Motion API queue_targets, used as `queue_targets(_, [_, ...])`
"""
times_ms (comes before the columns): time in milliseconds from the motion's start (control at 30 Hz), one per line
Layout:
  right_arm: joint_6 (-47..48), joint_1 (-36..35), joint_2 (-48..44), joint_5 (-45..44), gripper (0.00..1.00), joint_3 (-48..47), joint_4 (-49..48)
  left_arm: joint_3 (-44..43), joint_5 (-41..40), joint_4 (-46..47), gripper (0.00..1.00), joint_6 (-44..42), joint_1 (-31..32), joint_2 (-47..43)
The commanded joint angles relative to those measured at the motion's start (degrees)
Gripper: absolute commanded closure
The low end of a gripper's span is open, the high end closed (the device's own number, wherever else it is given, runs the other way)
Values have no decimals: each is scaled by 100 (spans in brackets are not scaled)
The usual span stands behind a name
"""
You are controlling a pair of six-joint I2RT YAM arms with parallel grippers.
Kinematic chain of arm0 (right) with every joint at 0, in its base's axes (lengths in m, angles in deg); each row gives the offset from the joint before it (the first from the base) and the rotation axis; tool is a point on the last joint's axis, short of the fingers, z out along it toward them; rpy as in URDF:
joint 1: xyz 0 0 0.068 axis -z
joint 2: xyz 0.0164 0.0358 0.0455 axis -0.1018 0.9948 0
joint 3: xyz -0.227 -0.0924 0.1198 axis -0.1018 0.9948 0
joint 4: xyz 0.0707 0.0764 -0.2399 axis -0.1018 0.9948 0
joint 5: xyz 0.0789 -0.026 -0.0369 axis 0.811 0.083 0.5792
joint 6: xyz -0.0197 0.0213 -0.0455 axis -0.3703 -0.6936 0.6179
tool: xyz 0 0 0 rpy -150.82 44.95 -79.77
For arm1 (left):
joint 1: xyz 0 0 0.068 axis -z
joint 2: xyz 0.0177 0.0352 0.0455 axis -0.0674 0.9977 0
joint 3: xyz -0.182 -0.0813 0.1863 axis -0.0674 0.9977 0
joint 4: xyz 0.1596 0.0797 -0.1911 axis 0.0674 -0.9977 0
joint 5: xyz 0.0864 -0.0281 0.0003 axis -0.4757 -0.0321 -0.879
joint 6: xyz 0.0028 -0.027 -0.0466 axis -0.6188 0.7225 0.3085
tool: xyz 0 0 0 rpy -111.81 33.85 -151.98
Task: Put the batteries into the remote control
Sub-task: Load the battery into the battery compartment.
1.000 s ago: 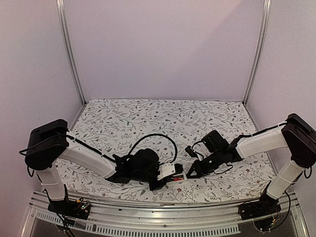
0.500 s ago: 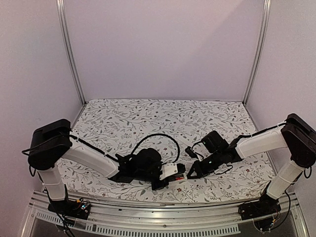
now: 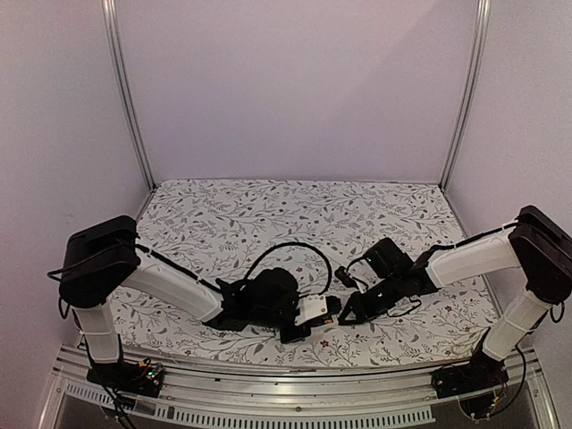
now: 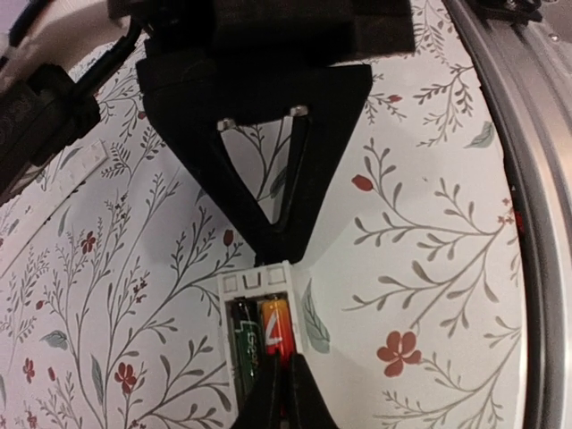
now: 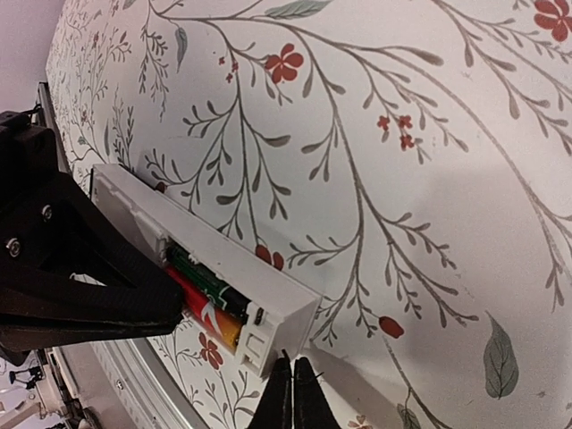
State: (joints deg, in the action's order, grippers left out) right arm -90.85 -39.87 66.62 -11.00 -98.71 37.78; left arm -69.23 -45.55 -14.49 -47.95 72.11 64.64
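The remote control (image 4: 259, 284) lies back-up on the floral table with its battery bay open. It also shows in the right wrist view (image 5: 223, 253) and the top view (image 3: 314, 310). A mostly black battery (image 4: 245, 344) and a red battery (image 4: 275, 329) lie side by side in the bay. My left gripper (image 4: 284, 391) is shut, its tips resting on the red battery. My right gripper (image 5: 293, 386) is shut, its tips against the remote's end by the bay. In the top view the left gripper (image 3: 298, 328) and right gripper (image 3: 345, 314) flank the remote.
A thin white cover strip (image 4: 79, 172) lies on the table behind the right gripper's fingers. The metal rail of the table's near edge (image 4: 527, 179) runs close beside the remote. Black cables (image 3: 295, 255) loop over the left wrist.
My left arm has shifted a little to the right, toward the right gripper. The right gripper has stayed almost in place.
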Motion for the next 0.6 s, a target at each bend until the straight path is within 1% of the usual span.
queue_targets(0, [122, -70, -161, -220, 97, -140, 296, 223, -36, -212, 96, -61, 47, 55])
queue_targets(133, [258, -70, -300, -438, 97, -324, 562, 495, 248, 425, 93, 150, 2, -392])
queue_targets(233, [358, -61, -362, -607, 96, -460, 738, 652, 341, 1039, 92, 292, -43, -702])
queue_targets(367, [474, -61, -369, -778, 96, -667, 975, 792, 366, 1528, 89, 490, -93, -1026])
queue_targets(500, [557, -190, -353, -672, 100, -742, 846, 1166, 312, 1940, 88, 766, -218, -1468])
queue_targets(567, [657, -373, -285, -392, 100, -865, 675, 1422, 166, 2100, 86, 922, -319, -1687])
